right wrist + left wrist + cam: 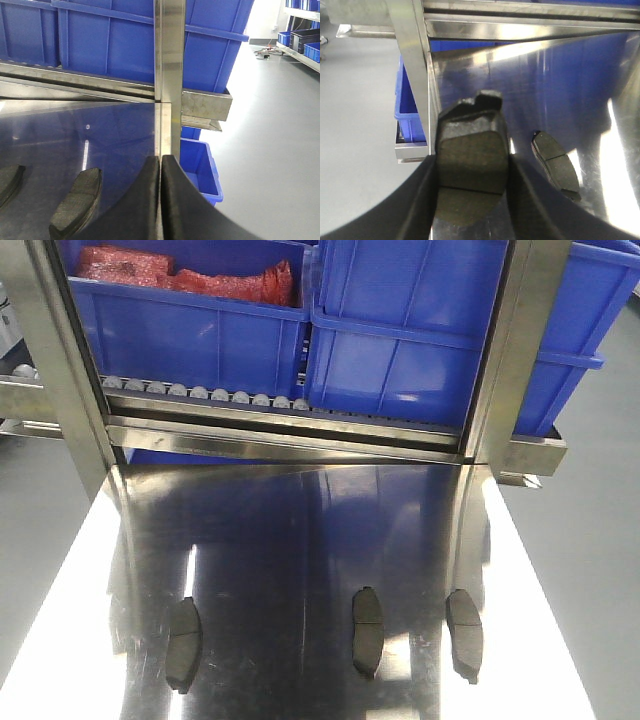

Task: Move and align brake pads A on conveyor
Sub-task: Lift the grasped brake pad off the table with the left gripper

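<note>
Left wrist: left claw [472, 167] clamps one brake pad [470, 140]; right claw [161, 164] pressed together.

Shiny steel tabletop [280, 540], three brake pads [183, 644] [367, 631] [464, 634] lying flat, spaced apart

Open tabletop [280, 570] between brake pads [367, 631], steel posts [65, 370] and blue bins [400, 350] behind

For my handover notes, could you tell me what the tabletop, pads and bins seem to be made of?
The tabletop: likely polished steel, mirror-like, reflecting the bins. The pads: dull, grainy dark-grey friction compound, it seems; backing unclear. The bins: probably moulded plastic, smooth uniform blue with ribbed walls.
</note>
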### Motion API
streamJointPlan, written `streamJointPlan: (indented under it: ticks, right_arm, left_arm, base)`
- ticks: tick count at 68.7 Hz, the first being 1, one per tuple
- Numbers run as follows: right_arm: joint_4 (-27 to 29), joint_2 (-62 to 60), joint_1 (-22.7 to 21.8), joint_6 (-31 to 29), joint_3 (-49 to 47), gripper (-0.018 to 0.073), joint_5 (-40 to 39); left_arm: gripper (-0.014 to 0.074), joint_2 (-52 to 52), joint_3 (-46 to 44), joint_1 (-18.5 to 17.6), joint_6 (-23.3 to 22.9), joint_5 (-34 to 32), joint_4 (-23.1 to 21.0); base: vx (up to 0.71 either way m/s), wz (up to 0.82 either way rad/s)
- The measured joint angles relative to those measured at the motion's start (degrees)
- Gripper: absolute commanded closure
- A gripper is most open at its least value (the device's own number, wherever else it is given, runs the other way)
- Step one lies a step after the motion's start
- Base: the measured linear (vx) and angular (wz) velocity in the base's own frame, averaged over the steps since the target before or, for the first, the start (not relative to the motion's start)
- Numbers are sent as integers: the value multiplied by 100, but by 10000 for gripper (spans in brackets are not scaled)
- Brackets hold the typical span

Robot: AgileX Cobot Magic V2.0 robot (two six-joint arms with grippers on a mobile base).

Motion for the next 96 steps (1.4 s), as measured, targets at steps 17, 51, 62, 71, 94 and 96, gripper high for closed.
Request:
streamJointPlan:
  ticks: [17,51,62,71,94,96]
  right_arm:
    - [0,0,0,0,0,571,0]
    - [0,0,0,0,0,571,0]
    - [0,0,0,0,0,571,0]
    - [0,0,0,0,0,571,0]
    - [-65,0,0,0,0,571,-79]
    - [-72,0,0,0,0,571,-103]
  left_arm:
    - [602,-43,66,0,6,-33,0]
    - [602,-43,66,0,17,-63,-2]
    - [602,-43,66,0,17,-63,-2]
    - [602,-43,66,0,17,-63,-2]
    - [602,-43,66,0,17,-63,-2]
    - [602,-43,66,0,17,-63,-2]
  base:
    - [0,0]
    - [0,0]
    - [0,0]
    - [0,0]
    - [0,0]
    - [0,0]
